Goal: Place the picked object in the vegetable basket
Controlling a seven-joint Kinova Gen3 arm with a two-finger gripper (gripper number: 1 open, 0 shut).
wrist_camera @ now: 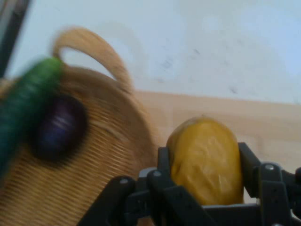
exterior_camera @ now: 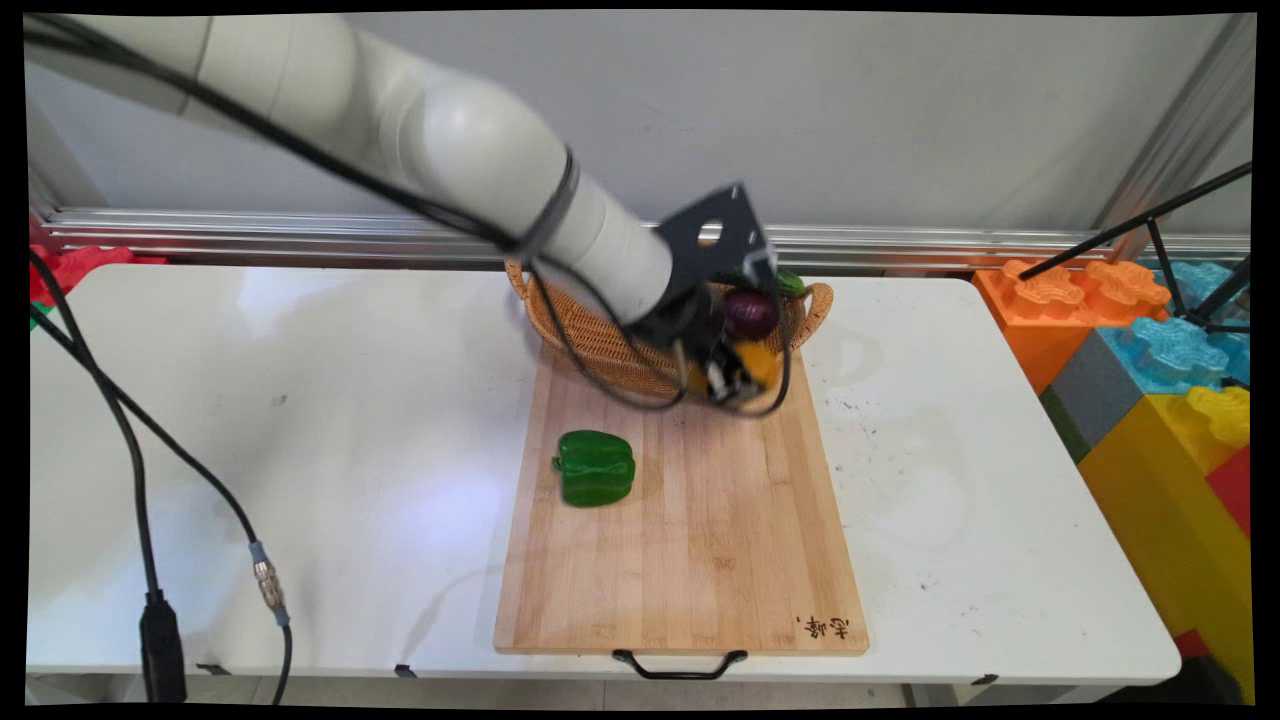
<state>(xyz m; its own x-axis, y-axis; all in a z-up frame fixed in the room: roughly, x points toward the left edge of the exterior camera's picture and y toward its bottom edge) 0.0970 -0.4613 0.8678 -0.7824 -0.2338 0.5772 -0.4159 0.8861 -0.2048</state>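
Fingers (wrist_camera: 248,162) clamp yellow pepper (wrist_camera: 206,160) mid-body, at wicker basket (wrist_camera: 70,188) rim over cutting board (exterior_camera: 700,540). We judge it light, smooth, slippery, firm; broad flanks suit 2 pads.

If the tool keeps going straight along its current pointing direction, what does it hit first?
The tool is shut on a yellow vegetable. Beyond it the hand view shows the wooden cutting board, with the wicker basket off to one side. So probably the board first, though depth is unclear.
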